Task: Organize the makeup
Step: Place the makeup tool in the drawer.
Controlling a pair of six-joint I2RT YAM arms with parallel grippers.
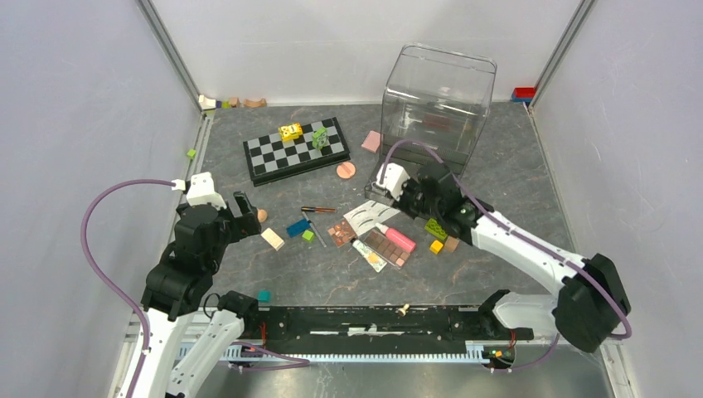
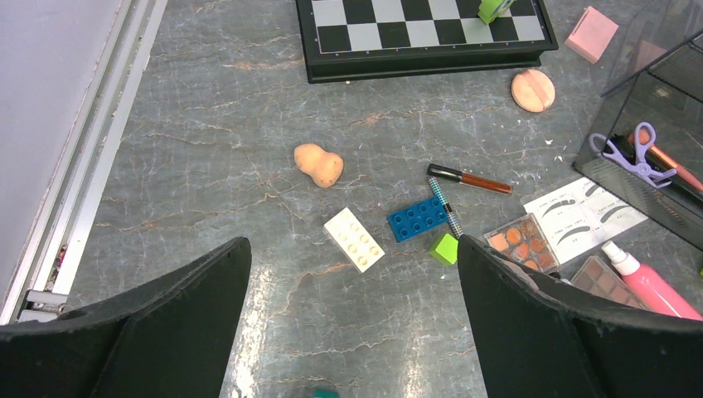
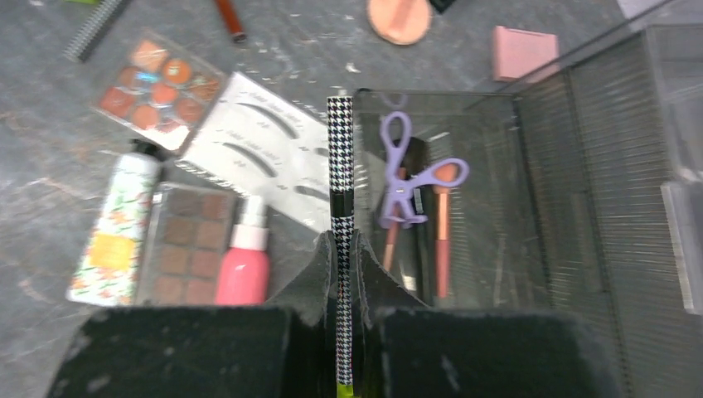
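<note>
My right gripper is shut on a thin black-and-white checked makeup stick, whose tip points at the front edge of the clear organizer box. A purple curler and thin brushes lie inside the box. On the table to their left are the white lash card, an orange palette, a brown palette, a pink tube and a floral cream tube. My left gripper hangs open over the table. A peach sponge and a brown stick lie beyond it.
The chessboard lies at the back with two toys on it. A round peach puff and a pink square sponge sit near the box. Cream, blue and green blocks lie ahead of my left gripper.
</note>
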